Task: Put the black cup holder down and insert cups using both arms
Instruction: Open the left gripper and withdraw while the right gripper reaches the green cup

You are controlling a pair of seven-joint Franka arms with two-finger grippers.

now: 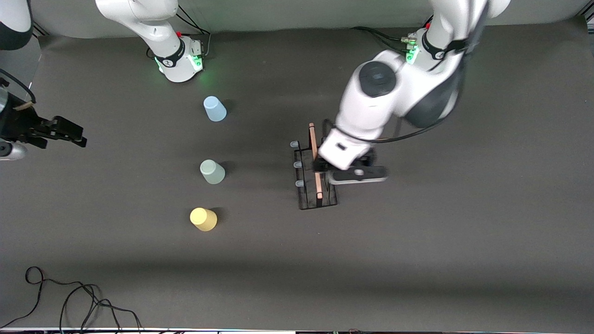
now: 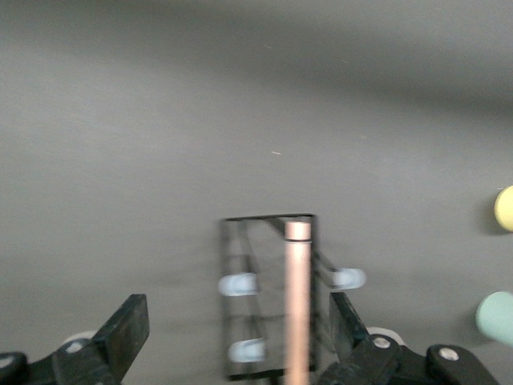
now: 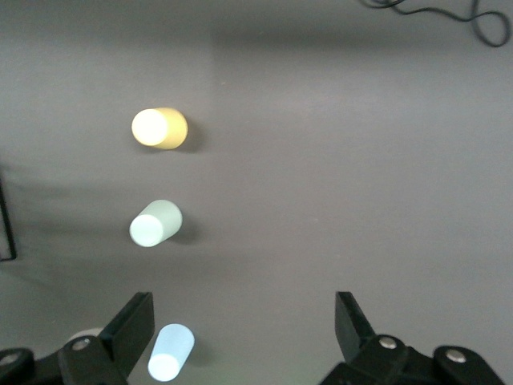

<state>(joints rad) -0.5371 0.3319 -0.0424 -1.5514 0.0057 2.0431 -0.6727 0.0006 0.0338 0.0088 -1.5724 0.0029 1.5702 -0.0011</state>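
Black cup holder (image 1: pixel 316 172) stands placed; left gripper (image 1: pixel 320 168) spread over its handle. Right gripper (image 1: pixel 69 132) spread, waiting. Three cups (image 1: pixel 212 171) beside the holder remain uninserted.

1. Even, soft overhead light falls on the dark grey worktop (image 1: pixel 417 260); there is no glare on it.
2. Green lamps glow at both arm bases, tinting the worktop beside them.
3. Each of the cups (image 1: pixel 212 171) casts a short, faint shadow toward the left arm's end.
4. The left wrist view is smeared by motion blur: the black cup holder (image 2: pixel 268 297) looks streaked.
5. The right wrist view is sharp, with a darker band along one edge.
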